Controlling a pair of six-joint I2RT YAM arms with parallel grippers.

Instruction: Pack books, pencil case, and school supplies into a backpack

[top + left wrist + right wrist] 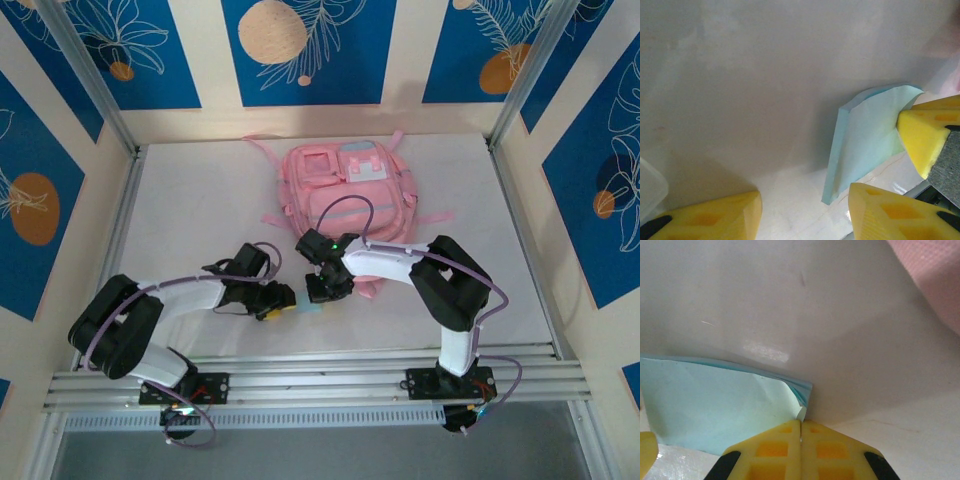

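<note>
Step in hand: lifting the light-blue pad (720, 405) off the desk (200, 200) so it can go to the backpack (345, 190), as I judge it.
Right pincer (800, 422): jaws pressed together on the pad's near corner. Only a few curled sheets seem caught, so I call the grip shallow.
Left pincer (805, 192): jaws about half spread, nothing between them. The pad stands tilted just ahead, toward its right finger.
Pad's place: between the two pincers, one edge raised off the desk. In the left wrist view the right pincer's tip touches its upper corner.
Backpack's place: beyond the right pincer, lying flat with pockets up. Its pink fabric shows ahead and to the right of that pincer's tips.
How I'd do it well: bring the left pincer forward until the raised edge sits deep between its jaws. Close across the whole thickness, and only then release the corner.
Risk: lifting by the corner alone would likely peel or tear sheets.
Writing: none I can read. The pad's face is blank, and the backpack's patch is too small to make out.
</note>
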